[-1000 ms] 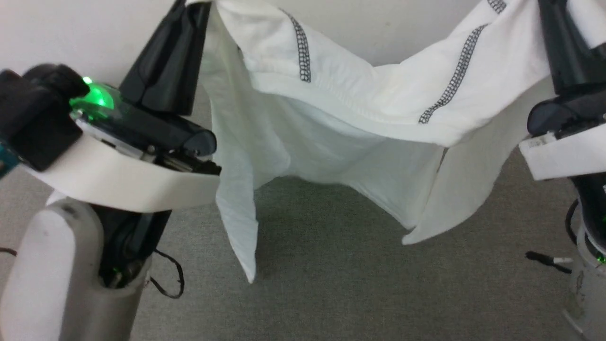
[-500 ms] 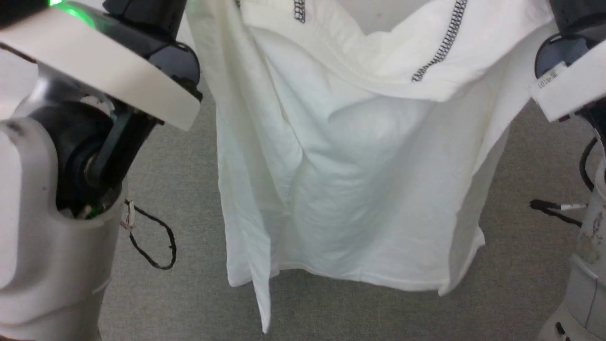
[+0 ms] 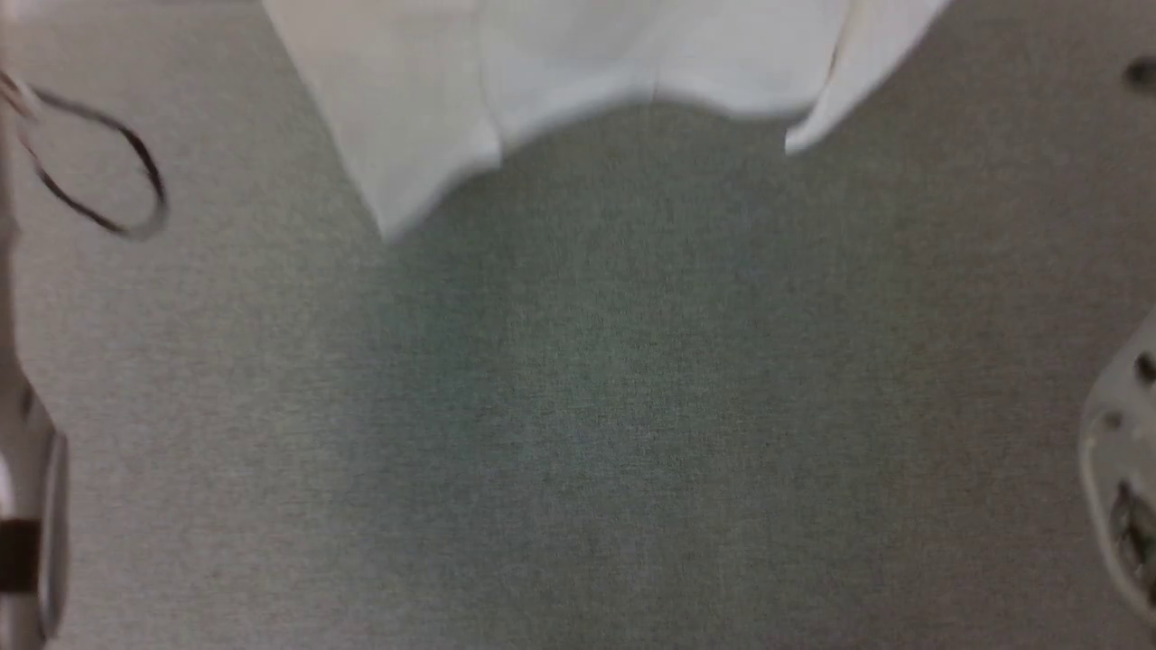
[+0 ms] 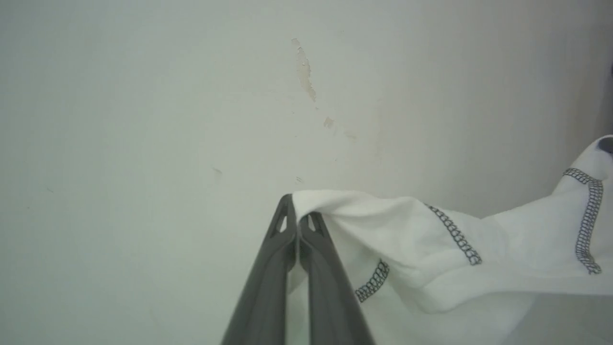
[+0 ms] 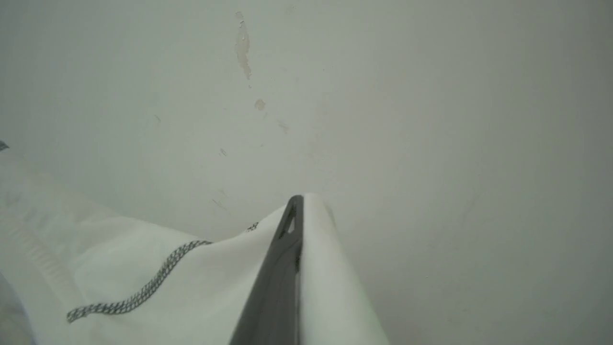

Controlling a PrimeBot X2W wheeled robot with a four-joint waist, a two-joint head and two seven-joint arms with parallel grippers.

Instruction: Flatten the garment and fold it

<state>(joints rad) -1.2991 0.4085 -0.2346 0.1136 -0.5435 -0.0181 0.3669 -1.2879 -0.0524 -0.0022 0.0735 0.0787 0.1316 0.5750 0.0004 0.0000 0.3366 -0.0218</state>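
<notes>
Left wrist view: the left gripper rises from the bottom edge with its two dark fingers pressed together, clamped on a fold of the white T-shirt. From the pinch the cloth runs off to that view's right, sagging in soft folds. Dark grey zigzag stitching crosses it in three short runs. Behind the cloth stands a pale wall with a chipped patch of paint.

Right wrist view: the right gripper is closed on the T-shirt. One dark finger is exposed, and the cloth wraps over the tip and covers the other finger. The fabric falls away to that view's left, carrying one curved line of zigzag stitching. The same pale wall lies beyond.

Head view (blurred): the lower edge of the T-shirt hangs at the top of the frame, one corner dipping lower at the left. Beyond it lies grey carpet, shaded under the cloth. A loop of black cable shows at the left edge. A pale piece of the robot's body shows at the right edge.
</notes>
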